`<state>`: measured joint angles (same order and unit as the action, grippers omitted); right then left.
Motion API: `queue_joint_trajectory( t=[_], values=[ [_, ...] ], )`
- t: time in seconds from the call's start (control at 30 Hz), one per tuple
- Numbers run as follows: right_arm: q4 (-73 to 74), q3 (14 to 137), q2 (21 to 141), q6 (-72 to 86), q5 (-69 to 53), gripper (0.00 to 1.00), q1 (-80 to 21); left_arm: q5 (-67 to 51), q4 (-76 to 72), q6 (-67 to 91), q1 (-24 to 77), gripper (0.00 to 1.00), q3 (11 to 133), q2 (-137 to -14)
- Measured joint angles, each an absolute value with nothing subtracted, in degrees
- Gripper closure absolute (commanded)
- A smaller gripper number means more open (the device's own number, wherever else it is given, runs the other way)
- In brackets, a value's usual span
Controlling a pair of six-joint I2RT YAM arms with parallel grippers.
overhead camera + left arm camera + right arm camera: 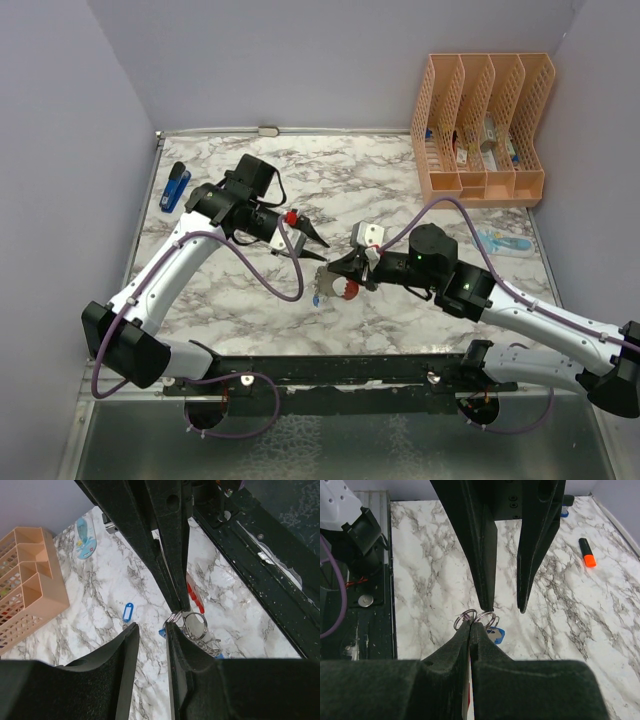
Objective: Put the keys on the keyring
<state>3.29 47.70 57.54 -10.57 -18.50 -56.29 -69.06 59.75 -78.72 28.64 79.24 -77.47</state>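
My right gripper (pixel 335 272) is shut on the keyring, pinching its steel split rings (pixel 487 618) at the fingertips (pixel 471 626). The ring's red loop (pixel 350 291) hangs beside the right gripper, well above the marble table (pixel 230 290). A blue-headed key (pixel 496 634) hangs from the rings. Another blue key (pixel 128 611) lies on the table a little apart. My left gripper (pixel 320 250) is open and empty. Its own fingertips (pixel 172 628) are right at the rings (pixel 195 625). In the right wrist view its two fingers (pixel 487 602) point down just above the rings.
An orange file organizer (pixel 485 130) stands at the back right. A pale-blue flat item (pixel 500 242) lies in front of it. A dark-blue stapler-like thing (pixel 176 186) lies at the far left. A black marker with an orange cap (pixel 588 559) lies behind the left gripper.
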Motion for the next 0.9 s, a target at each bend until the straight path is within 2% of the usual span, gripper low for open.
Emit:
queue_joint_trajectory(
  t=[0.37, 0.7, 0.9],
  values=[
    [3.29, 47.75, 58.37, -10.59, -18.55, 0.99, -56.29, -70.37, 63.22, -83.18, 28.64, 0.75, 77.93, -77.47],
    [3.4, 47.75, 58.5, -10.55, -18.57, 0.99, -56.29, -71.68, 63.81, -84.4, 28.64, 0.84, 76.25, -77.54],
    [3.4, 47.75, 58.5, -10.57, -18.55, 0.99, -56.29, -71.96, 64.2, -84.58, 28.64, 0.94, 76.05, -77.54]
  ],
)
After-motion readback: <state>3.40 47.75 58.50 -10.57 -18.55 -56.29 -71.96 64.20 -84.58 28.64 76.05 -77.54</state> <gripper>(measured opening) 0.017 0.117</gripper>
